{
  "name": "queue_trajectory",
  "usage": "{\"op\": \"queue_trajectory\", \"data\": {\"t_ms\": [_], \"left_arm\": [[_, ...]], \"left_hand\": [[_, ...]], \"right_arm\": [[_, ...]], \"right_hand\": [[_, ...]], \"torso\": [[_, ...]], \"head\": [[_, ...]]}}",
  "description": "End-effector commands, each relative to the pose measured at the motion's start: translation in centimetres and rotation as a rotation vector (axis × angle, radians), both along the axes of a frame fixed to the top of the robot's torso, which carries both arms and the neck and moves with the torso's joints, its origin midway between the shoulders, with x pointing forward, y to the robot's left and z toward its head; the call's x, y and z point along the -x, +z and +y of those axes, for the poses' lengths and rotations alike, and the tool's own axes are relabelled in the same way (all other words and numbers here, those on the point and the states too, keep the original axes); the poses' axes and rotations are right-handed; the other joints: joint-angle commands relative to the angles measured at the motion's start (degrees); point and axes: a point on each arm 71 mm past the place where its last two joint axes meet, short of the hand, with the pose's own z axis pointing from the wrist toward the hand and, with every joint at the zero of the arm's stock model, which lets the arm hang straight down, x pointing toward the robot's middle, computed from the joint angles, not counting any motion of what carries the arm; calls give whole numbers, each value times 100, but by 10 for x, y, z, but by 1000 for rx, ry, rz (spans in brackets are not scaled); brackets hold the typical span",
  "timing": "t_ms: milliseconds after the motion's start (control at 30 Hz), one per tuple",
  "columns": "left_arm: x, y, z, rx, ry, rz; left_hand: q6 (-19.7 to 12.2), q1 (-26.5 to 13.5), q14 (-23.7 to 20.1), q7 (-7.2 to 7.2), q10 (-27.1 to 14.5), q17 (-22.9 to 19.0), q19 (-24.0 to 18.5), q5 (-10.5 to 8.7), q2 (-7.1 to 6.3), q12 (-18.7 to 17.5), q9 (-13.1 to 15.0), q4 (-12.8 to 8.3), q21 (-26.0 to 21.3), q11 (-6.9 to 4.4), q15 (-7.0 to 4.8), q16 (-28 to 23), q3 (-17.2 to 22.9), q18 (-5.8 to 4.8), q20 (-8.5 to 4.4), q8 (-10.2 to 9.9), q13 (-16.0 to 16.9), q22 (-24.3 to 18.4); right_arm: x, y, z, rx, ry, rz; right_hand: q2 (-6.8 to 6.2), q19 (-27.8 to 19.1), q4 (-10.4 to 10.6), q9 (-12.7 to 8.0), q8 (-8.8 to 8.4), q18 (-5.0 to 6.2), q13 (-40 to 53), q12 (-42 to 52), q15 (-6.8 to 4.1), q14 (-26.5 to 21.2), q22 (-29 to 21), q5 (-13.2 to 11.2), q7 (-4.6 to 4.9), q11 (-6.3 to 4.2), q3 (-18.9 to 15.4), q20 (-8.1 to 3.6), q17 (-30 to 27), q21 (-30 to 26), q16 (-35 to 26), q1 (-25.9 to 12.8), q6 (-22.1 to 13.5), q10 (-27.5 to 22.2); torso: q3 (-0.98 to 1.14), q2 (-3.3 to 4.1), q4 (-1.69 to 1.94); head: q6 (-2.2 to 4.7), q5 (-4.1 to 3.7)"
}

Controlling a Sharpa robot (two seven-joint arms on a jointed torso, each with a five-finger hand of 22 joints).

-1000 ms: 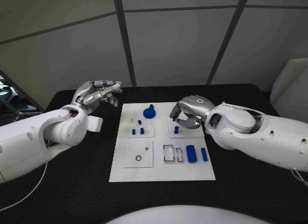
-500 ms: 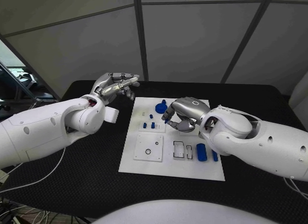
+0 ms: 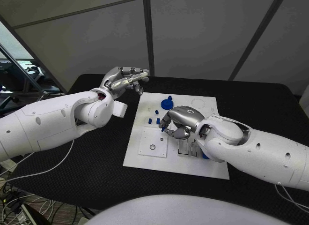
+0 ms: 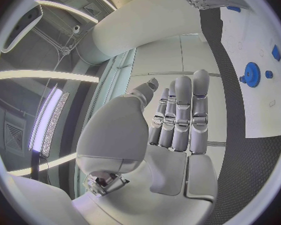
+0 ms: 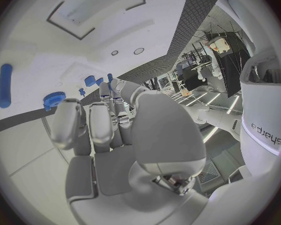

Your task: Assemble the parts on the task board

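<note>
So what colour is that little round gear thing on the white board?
Blue. The gear shows best in the left wrist view.

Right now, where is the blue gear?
In the head view the blue gear sits at the far end of the task board, beyond the right robot hand.

Matt white task board (image 3: 142, 154), textured black table (image 3: 80, 178), metallic silver right hand (image 3: 176, 123)

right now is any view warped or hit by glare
Both wrist views are fisheye circles: the task board edge bends in the left wrist view, where bright light strips glare beside the left hand; the head view looks straight and evenly lit.
</note>
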Motion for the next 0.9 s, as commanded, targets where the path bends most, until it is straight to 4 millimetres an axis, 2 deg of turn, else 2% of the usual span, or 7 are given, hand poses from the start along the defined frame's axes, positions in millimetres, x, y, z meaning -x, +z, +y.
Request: {"op": "queue_trajectory", "data": {"t_ms": [33,333,900], "left_arm": [[0,2,-2,10,-12,-3],[0,1,-4,13,-23,2],[0,1,-3,12,-23,4]], "left_hand": [[-36,45,-11,-5,-40,-10,-35,4,9,25,-7,9,-30,1,12,10,-33,-51,16,-25,9,-8],[-40,45,-14,-2,-47,-11,-38,3,11,29,-7,12,-40,3,14,12,-39,-50,17,-25,9,-14],[-40,45,-14,-2,-47,-11,-38,3,11,29,-7,12,-40,3,14,12,-39,-50,17,-25,9,-14]], "right_arm": [[2,-3,2,14,27,10],[6,-16,2,44,35,41],[10,-26,3,54,40,59]], "right_hand": [[35,37,-13,5,4,-106,1,-11,8,162,5,36,-9,16,-6,-16,1,31,33,-38,37,36],[35,41,-13,5,3,-108,0,-12,8,162,16,39,-8,16,-7,-16,2,40,35,-39,36,36],[36,43,-11,5,2,-109,0,-13,9,162,22,43,-6,18,-7,-17,3,45,37,-42,36,36]], "torso": [[3,-10,7],[1,-16,-1],[0,-11,0]], "head": [[-42,29],[-109,99],[-149,160]]}}
